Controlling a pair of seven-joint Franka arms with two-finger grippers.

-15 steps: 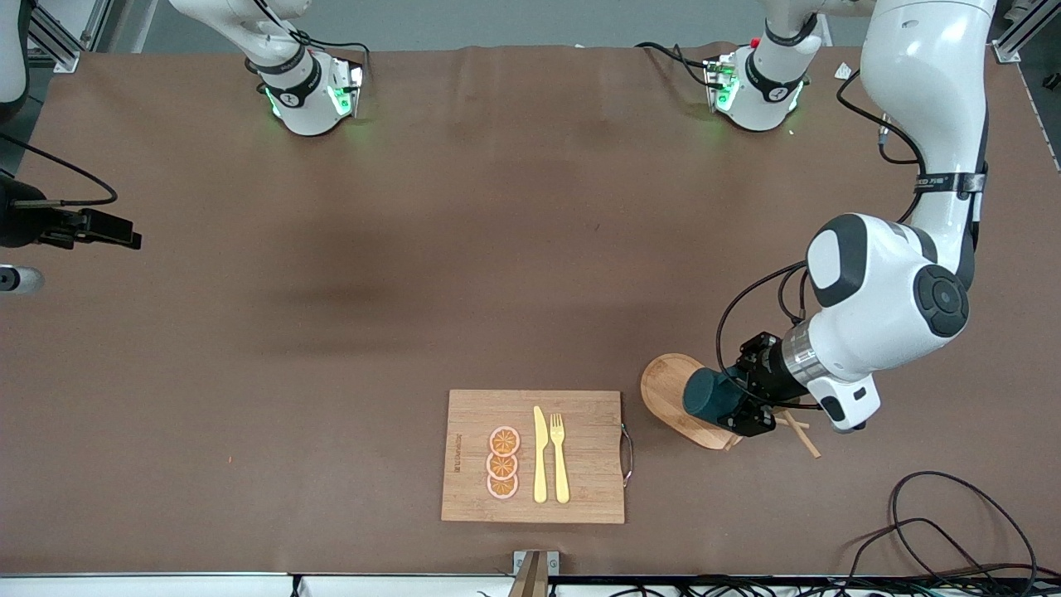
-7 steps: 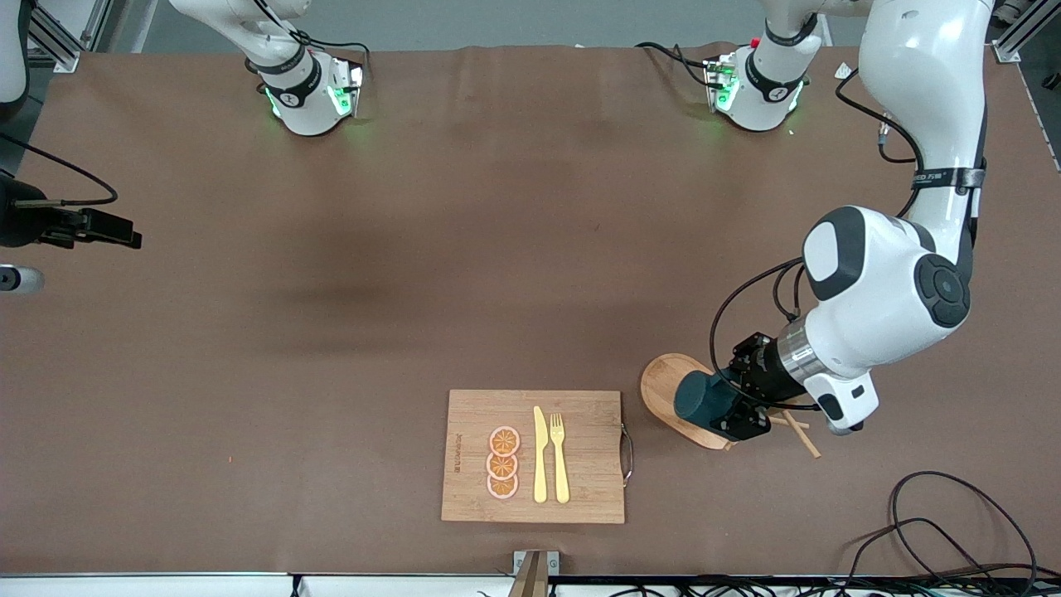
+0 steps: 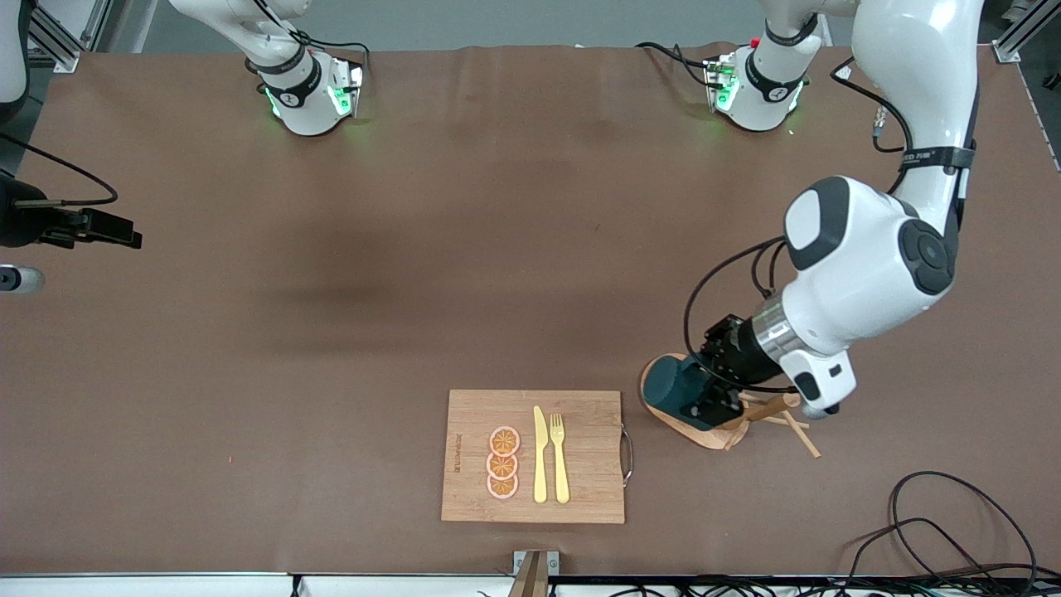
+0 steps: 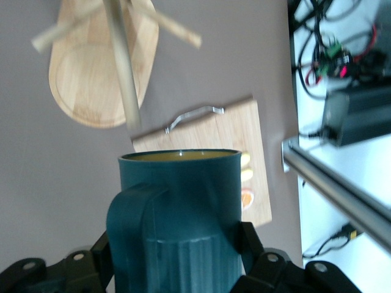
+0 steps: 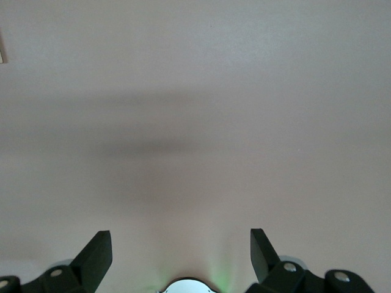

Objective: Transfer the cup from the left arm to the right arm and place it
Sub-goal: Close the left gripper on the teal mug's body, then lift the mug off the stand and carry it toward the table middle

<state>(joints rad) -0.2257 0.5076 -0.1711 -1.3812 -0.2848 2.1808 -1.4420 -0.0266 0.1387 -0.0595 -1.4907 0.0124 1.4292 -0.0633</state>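
Left gripper [image 3: 706, 396] has the cup [image 3: 673, 388] clamped between its fingers, lying sideways in the air over the wooden mug stand [image 3: 704, 431], so I'd call this the carry leg ahead of the handover. Right gripper [image 5: 181, 256] waits with fingers spread wide and only bare table [image 5: 195, 91] between them. Next move: bring the cup toward the right arm's end, leaving free wall for those fingers to close on.
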